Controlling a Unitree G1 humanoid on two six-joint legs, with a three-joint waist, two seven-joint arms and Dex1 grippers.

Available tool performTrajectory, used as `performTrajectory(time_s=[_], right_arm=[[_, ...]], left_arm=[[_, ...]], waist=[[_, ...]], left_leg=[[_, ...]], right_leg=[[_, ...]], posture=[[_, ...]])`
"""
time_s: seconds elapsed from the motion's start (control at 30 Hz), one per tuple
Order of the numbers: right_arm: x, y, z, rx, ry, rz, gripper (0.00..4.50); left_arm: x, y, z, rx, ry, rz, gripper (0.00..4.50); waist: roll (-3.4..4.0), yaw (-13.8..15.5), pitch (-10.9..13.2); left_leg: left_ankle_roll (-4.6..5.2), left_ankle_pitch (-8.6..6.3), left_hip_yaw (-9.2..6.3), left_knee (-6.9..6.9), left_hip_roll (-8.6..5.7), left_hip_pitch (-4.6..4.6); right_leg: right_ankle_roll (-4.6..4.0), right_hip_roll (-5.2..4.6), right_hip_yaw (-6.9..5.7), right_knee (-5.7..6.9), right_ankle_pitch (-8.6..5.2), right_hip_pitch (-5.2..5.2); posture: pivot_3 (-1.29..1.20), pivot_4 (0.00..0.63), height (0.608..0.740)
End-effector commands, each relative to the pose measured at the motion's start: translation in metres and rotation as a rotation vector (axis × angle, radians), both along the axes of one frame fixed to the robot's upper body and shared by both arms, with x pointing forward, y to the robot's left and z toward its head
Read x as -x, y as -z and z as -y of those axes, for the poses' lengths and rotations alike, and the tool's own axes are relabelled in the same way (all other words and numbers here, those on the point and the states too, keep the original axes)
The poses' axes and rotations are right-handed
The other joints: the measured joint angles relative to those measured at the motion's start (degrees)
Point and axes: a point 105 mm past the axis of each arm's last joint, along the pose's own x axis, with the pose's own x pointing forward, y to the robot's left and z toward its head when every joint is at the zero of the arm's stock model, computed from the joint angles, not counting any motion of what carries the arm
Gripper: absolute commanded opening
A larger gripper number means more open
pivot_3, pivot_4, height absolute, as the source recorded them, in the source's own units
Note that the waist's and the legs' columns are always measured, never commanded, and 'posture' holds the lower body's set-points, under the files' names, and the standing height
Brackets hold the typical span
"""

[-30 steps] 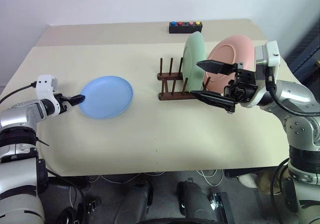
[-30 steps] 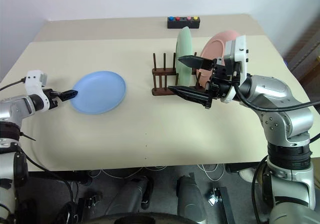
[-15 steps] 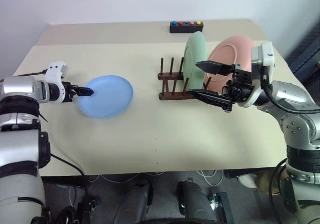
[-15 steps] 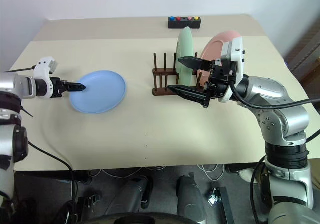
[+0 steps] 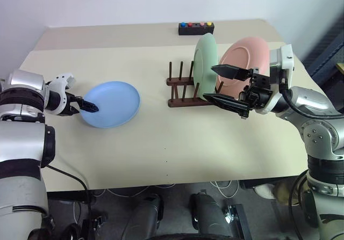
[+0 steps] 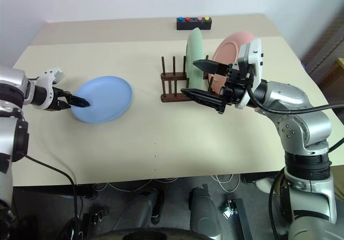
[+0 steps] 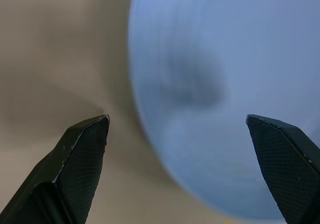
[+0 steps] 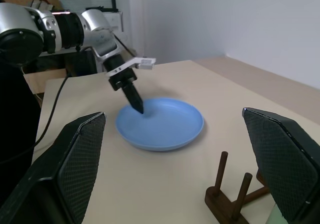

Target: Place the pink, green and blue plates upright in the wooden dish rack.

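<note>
The blue plate (image 5: pixel 110 104) lies flat on the table's left half. My left gripper (image 5: pixel 88 107) tilts down at its left rim, open, with one finger (image 7: pixel 80 154) outside the blue plate (image 7: pixel 225 83) and the other over it. The wooden dish rack (image 5: pixel 183 89) holds the green plate (image 5: pixel 206 67) upright. The pink plate (image 5: pixel 244 63) stands at the rack's right end, its lower part hidden by my right gripper (image 5: pixel 228 87). That gripper hovers open in front of the rack with nothing in it.
A small black box with coloured buttons (image 5: pixel 196 28) sits at the table's back edge. Bare beige tabletop (image 5: pixel 161 138) stretches from the blue plate to the rack and on to the front edge.
My left wrist has turned, so the gripper now points steeply down at the blue plate's left rim instead of lying level. The right arm has kept still.
</note>
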Motion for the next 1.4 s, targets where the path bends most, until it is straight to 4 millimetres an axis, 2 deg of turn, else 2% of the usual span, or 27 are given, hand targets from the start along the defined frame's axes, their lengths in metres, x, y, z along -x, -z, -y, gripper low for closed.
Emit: performTrajectory(time_s=[0.03,0.1,0.3,0.33,0.47,0.57,0.67,0.77,0.87,1.0,1.1,1.2,1.3,1.4], right_arm=[[0.002,-0.009,0.002,-0.019,0.010,0.037,4.50],[0.002,-0.009,0.002,-0.021,0.015,0.035,4.50],[0.002,-0.010,0.002,-0.021,0.022,0.035,4.50],[0.002,-0.010,0.002,-0.020,0.022,0.036,4.50],[0.003,-0.011,0.001,-0.012,0.019,0.042,4.50],[0.003,-0.009,-0.001,0.049,0.028,0.081,4.50],[-0.006,-0.001,-0.005,0.200,0.101,0.196,4.50],[-0.011,0.006,-0.014,0.342,0.124,0.342,4.50],[-0.012,0.000,-0.029,0.403,0.111,0.485,4.50],[-0.017,-0.013,-0.048,0.467,0.142,0.700,4.50],[-0.021,-0.017,-0.061,0.535,0.181,0.889,4.50],[-0.032,-0.027,-0.072,0.608,0.291,1.102,4.50],[-0.037,-0.022,-0.073,0.687,0.313,1.198,4.50],[-0.042,-0.022,-0.075,0.721,0.345,1.260,4.50]], left_arm=[[-0.002,-0.002,0.000,0.017,-0.031,0.019,4.00],[-0.003,0.000,0.001,0.037,-0.046,0.018,3.28],[-0.006,-0.001,0.006,0.077,-0.077,0.034,0.25],[-0.006,-0.001,0.006,0.083,-0.082,0.037,0.05],[-0.014,-0.009,0.008,0.111,-0.108,0.099,0.05],[-0.029,-0.035,0.012,0.202,-0.114,0.276,0.05],[-0.045,-0.068,0.005,0.302,-0.182,0.527,0.05],[-0.052,-0.086,0.010,0.436,-0.214,0.662,0.05],[-0.054,-0.101,0.019,0.597,-0.250,0.761,0.05],[-0.052,-0.115,0.030,0.693,-0.285,0.905,0.05],[-0.045,-0.117,0.043,0.818,-0.326,0.952,0.05],[-0.026,-0.112,0.088,0.833,-0.289,1.013,0.05],[-0.010,-0.118,0.112,0.878,-0.296,1.050,0.05],[0.002,-0.124,0.130,0.827,-0.249,1.100,0.05]], waist=[[0.00,0.1,0.0],[0.00,0.1,0.0],[0.00,0.2,0.0],[0.00,0.2,0.0],[-0.02,0.1,0.0],[-0.02,0.1,0.0],[-0.05,0.1,0.0],[-0.06,-0.1,0.0],[-0.06,0.0,0.0],[-0.08,0.0,0.0],[-0.13,0.1,0.0],[-0.12,0.1,0.0],[-0.33,0.6,0.1],[-0.39,0.2,0.1]], left_leg=[[0.00,0.00,0.00,0.00,0.00,0.00],[0.00,0.00,0.00,0.01,0.00,0.00],[0.00,0.00,0.00,0.03,-0.01,0.00],[0.00,0.00,0.00,0.04,-0.01,0.00],[0.00,0.00,0.00,0.07,-0.03,0.01],[0.00,0.00,0.00,0.08,-0.02,0.01],[-0.02,0.01,-0.01,0.08,-0.02,0.01],[-0.04,0.02,0.02,0.08,-0.02,0.00],[-0.07,0.04,0.04,0.08,-0.02,0.00],[-0.12,0.07,0.03,0.19,-0.02,-0.01],[-0.31,0.18,0.02,0.19,-0.01,-0.01],[-0.40,0.23,0.10,0.18,-0.01,0.00],[-0.46,0.27,0.10,0.21,-0.02,-0.01],[-0.55,0.32,0.07,0.20,0.00,-0.02]], right_leg=[[0.00,-0.02,0.00,0.00,0.00,0.00],[0.00,-0.05,0.00,0.00,0.00,0.00],[0.01,-0.08,0.00,0.02,0.00,0.01],[0.01,-0.08,0.00,0.03,0.00,0.01],[0.03,-0.08,-0.01,0.03,0.01,0.04],[0.03,-0.09,-0.01,0.06,0.02,0.02],[0.03,-0.10,-0.01,0.06,0.02,-0.01],[0.03,-0.11,0.02,0.08,0.02,-0.05],[0.04,-0.12,0.03,0.12,0.02,-0.05],[0.05,-0.11,0.04,0.17,0.05,-0.04],[0.06,-0.11,0.05,0.18,0.07,-0.04],[0.05,-0.12,0.12,0.16,0.09,-0.04],[0.07,-0.11,0.13,0.10,0.10,0.00],[0.03,-0.05,0.12,0.12,0.14,-0.01]], posture=[[0.00,0.150,0.740],[0.00,0.150,0.740],[0.00,0.150,0.740],[0.00,0.150,0.740],[0.00,0.150,0.740],[0.00,0.150,0.740],[0.00,0.150,0.740],[0.00,0.150,0.740],[0.00,0.150,0.740],[0.00,0.150,0.740],[0.00,0.150,0.740],[0.00,0.150,0.740],[0.00,0.150,0.740],[0.00,0.150,0.740]])
